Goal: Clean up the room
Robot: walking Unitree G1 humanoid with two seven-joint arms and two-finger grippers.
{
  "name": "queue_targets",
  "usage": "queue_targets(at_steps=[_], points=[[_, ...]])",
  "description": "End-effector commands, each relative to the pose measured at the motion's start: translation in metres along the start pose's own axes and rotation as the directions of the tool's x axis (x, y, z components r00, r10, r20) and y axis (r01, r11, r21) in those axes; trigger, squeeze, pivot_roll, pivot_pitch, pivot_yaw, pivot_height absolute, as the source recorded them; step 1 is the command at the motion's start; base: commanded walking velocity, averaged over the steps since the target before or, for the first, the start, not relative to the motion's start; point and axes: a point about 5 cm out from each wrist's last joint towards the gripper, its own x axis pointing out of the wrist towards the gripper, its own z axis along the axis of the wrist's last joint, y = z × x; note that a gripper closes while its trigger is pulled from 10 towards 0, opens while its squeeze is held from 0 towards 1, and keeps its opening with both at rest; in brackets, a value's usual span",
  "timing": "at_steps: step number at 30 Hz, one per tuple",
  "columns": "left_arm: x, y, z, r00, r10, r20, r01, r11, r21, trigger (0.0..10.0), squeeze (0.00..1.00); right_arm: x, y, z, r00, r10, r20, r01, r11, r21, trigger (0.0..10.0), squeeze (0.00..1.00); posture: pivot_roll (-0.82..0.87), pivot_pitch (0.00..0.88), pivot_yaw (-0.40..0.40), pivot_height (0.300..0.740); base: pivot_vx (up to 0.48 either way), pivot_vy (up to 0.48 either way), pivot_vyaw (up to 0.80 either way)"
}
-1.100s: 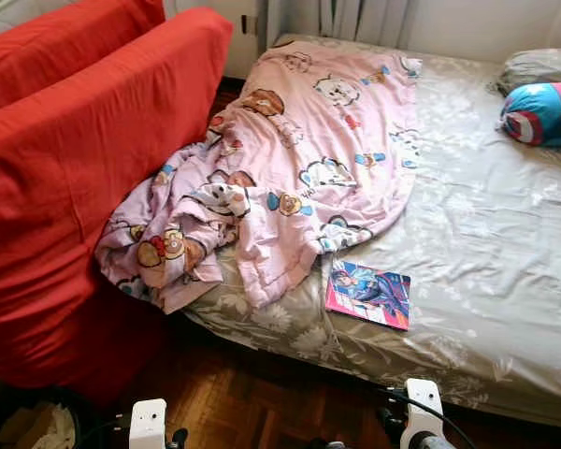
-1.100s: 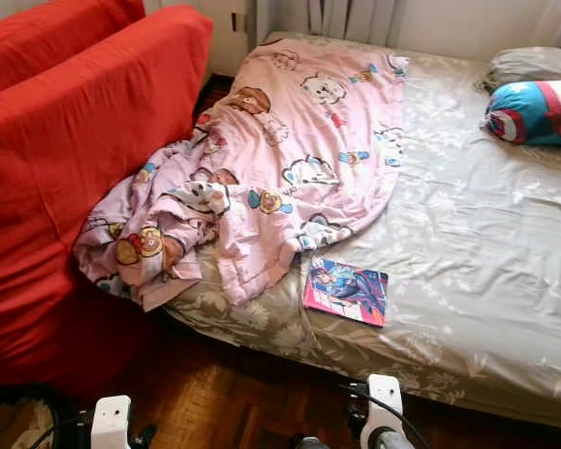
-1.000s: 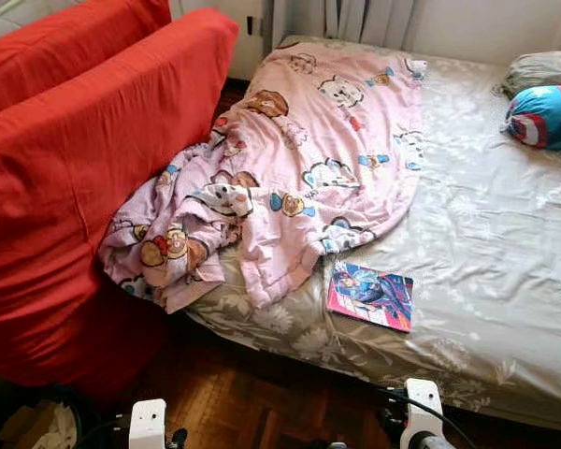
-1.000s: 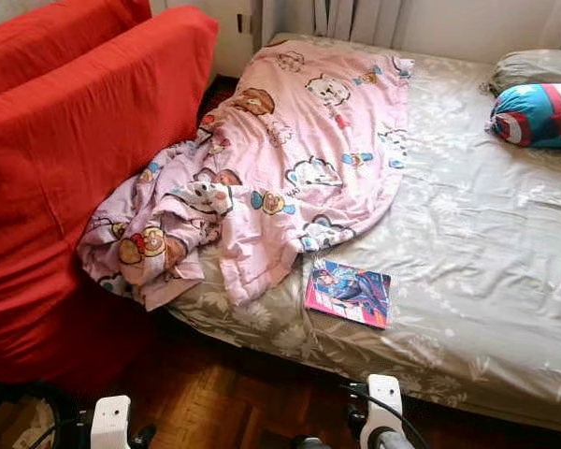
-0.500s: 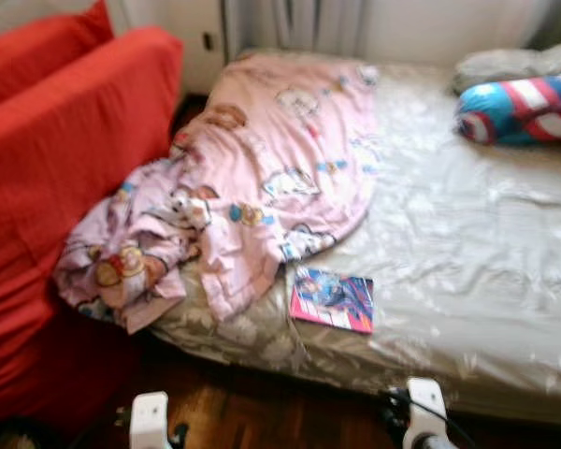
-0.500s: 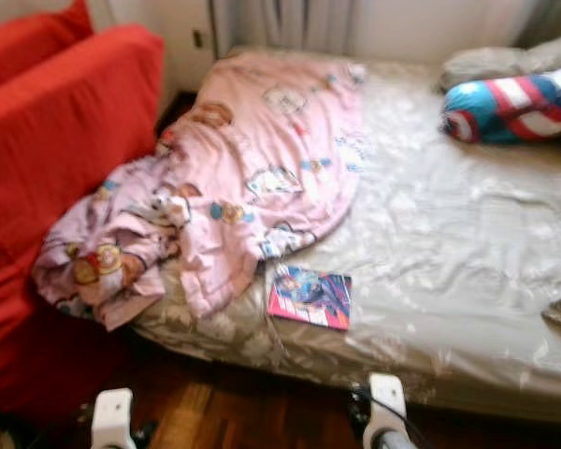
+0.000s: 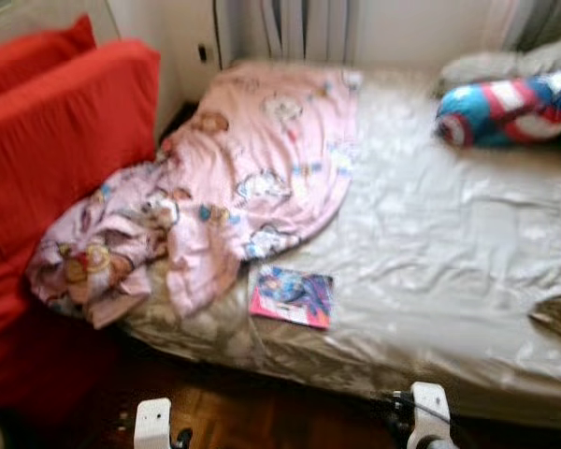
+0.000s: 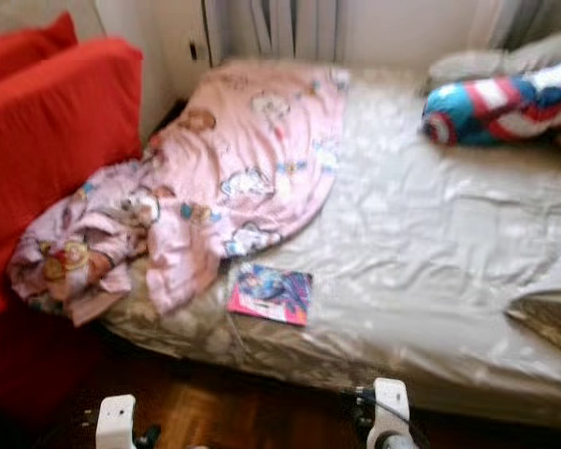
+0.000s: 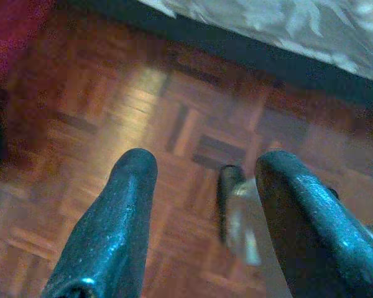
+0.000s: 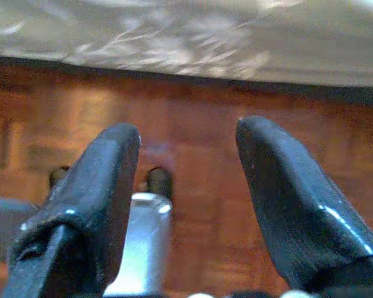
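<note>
My view has swung right along the bed point(image 7: 467, 253); both hands, left hand point(image 9: 202, 205) and right hand point(image 10: 186, 180), hang open and empty, the comic book point(image 7: 291, 296) ungrasped.

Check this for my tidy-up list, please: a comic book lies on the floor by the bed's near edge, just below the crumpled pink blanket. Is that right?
Not quite. The comic book lies on the bed, on the grey sheet near its near edge, not on the floor. It does sit just below the crumpled pink blanket. The left eye view shows it.
</note>
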Motion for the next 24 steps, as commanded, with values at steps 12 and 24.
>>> queue_targets(at_steps=[12, 24], points=[[-0.0027, -0.0003, -0.0097, 0.999, -0.005, -0.033, 0.006, 1.000, 0.013, 10.0, 0.00, -0.0015, 0.0035, -0.0118, 0.999, 0.009, -0.035, -0.009, 1.000, 0.012, 10.0, 0.00, 0.05, 0.159, -0.021, 0.740, 0.000, -0.340, 0.00], [-0.0031, -0.0004, -0.0110, 0.999, -0.004, -0.037, 0.004, 1.000, 0.008, 10.0, 0.00, -0.0012, 0.0038, -0.0111, 0.999, 0.012, -0.037, -0.012, 1.000, 0.016, 10.0, 0.00, 0.05, 0.162, -0.020, 0.740, 0.000, -0.339, -0.28]])
